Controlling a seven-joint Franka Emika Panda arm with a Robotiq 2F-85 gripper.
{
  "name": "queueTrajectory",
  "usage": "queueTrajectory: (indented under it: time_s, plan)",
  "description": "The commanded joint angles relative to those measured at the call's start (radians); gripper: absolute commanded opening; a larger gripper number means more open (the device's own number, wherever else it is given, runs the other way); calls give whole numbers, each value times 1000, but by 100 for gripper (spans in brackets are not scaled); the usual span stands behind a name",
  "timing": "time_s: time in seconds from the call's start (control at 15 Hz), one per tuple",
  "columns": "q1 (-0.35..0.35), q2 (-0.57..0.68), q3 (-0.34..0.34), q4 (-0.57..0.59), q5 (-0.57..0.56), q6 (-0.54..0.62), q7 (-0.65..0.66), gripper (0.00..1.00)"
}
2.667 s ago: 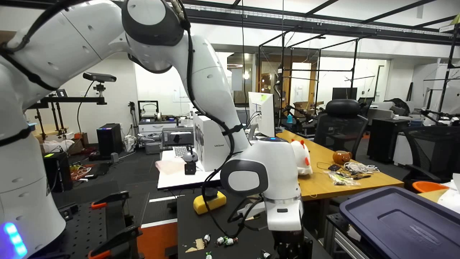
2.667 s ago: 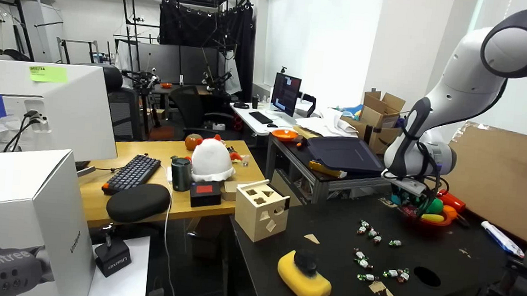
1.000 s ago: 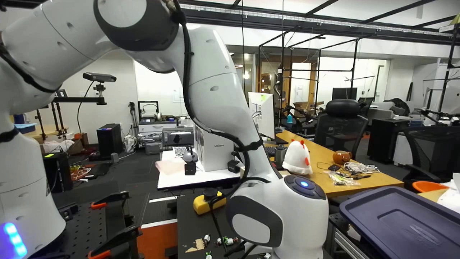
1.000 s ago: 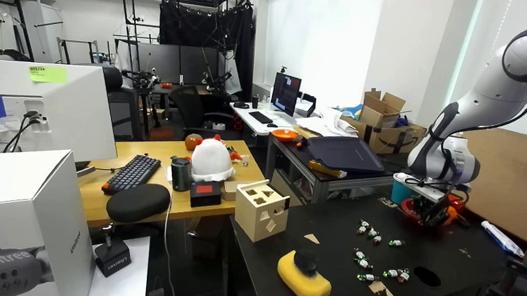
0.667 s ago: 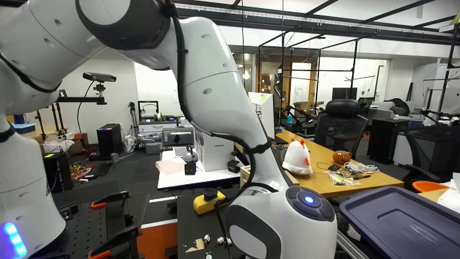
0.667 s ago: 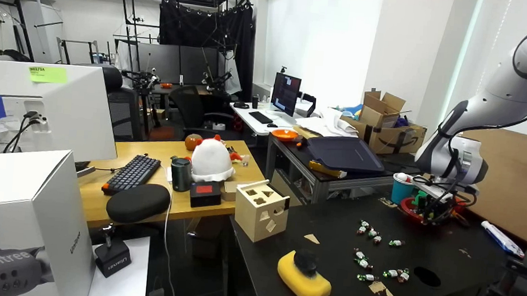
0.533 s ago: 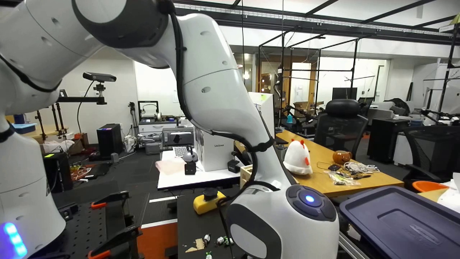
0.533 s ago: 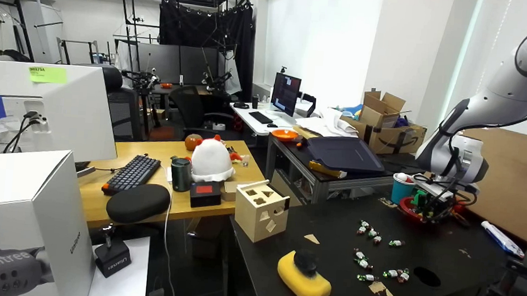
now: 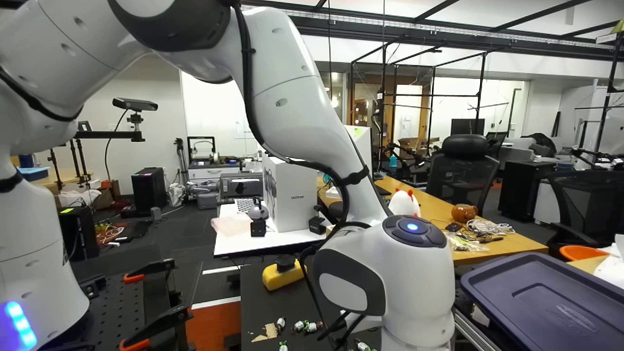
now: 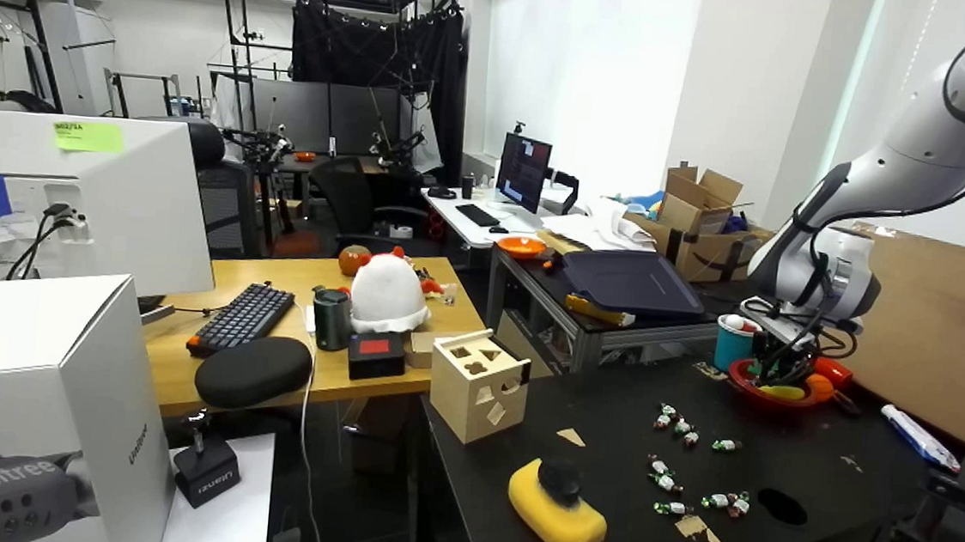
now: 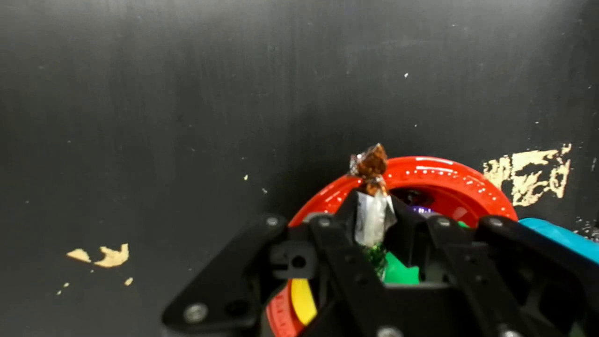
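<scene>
My gripper [image 11: 373,217] is shut on a wrapped candy [image 11: 371,229] with a white middle, a brown twisted end and a green twisted end. The candy is upright between the fingertips in the wrist view. The gripper is above a red bowl [image 11: 435,171]. In an exterior view the gripper [image 10: 788,364] is just over that red bowl [image 10: 769,400], and the candy cannot be made out. The bowl holds a yellow piece [image 11: 303,299], a green piece [image 11: 401,271] and something purple. In an exterior view [image 9: 312,326] several candies lie on the black table, and the fingers are below the picture.
A teal cup [image 10: 733,347] stands beside the bowl. An orange ball [image 10: 820,387], a red object [image 10: 833,373] and a marker [image 10: 920,437] lie to its right. A wooden shape box [image 10: 477,391] and yellow sponge [image 10: 557,509] are at the table's left end. Cardboard [image 10: 951,334] stands behind.
The hand went down toward the bowl, then rose a little in the last half second, showing more of the bowl's contents. The arm is closer to an exterior camera than 2.7 s ago.
</scene>
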State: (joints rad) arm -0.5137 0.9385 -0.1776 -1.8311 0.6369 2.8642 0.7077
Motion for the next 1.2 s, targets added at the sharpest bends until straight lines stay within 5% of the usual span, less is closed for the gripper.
queueTrajectory:
  time_s: [0.0,1.13]
  plan:
    - [23,-59,-1,-61,35,33,-34,3]
    - [27,-4,-45,11,30,-21,24,3]
